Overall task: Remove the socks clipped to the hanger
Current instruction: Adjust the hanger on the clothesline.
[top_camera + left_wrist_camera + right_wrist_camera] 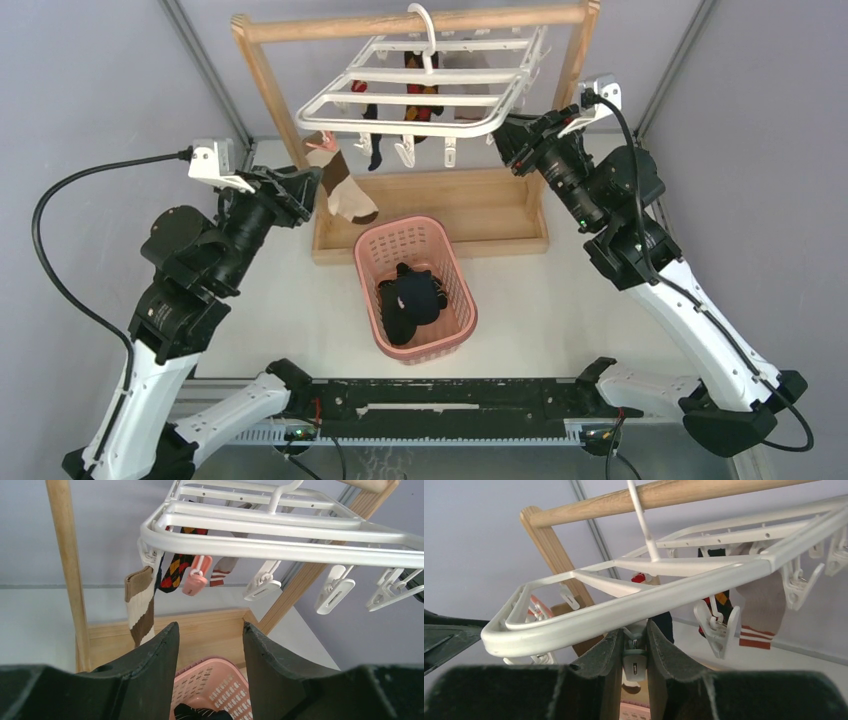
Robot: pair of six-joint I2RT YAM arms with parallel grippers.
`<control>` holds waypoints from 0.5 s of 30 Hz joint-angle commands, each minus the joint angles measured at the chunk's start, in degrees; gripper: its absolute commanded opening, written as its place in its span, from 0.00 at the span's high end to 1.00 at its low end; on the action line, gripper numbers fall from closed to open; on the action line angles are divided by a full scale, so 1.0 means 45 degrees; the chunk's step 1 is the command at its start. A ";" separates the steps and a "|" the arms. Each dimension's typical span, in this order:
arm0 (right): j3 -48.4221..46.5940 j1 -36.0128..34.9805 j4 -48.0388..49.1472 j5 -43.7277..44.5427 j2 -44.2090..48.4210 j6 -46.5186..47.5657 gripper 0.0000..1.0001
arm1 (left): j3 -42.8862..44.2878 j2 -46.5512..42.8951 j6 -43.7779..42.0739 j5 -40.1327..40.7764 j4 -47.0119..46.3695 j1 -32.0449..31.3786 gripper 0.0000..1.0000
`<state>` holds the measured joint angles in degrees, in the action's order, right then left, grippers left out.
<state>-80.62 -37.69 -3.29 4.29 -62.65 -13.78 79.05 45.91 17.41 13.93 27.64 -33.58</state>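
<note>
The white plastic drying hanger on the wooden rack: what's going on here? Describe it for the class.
Two robot arms are taking socks off the white plastic slatted hanger. The right claw is shut on a white plastic clip under the frame's right end. The left claw hangs open and empty below the other end, by the brown-and-cream banded sock, which is clipped on. Black socks lie in the pink plastic basket; several others hang clipped.

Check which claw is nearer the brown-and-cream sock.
Left. The left claw hangs open beside the brown-and-cream sock; the right claw is across the hanger, pinching a clip.
</note>
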 commanded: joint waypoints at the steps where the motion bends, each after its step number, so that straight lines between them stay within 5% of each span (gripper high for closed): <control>1: 0.0077 0.0696 -0.0106 -0.0107 -0.0179 -0.0408 0.73 | 0.0181 -0.0301 -0.0296 0.0183 -0.0093 -0.0052 0.46; 15: 0.0197 0.2656 -0.0322 -0.1264 -0.0315 -0.0887 0.73 | 0.0152 -0.0651 -0.0255 0.0511 0.0400 -0.0040 0.43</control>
<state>-80.23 -27.57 -4.54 0.89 -62.96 -16.08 79.05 43.38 17.43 15.07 29.78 -33.61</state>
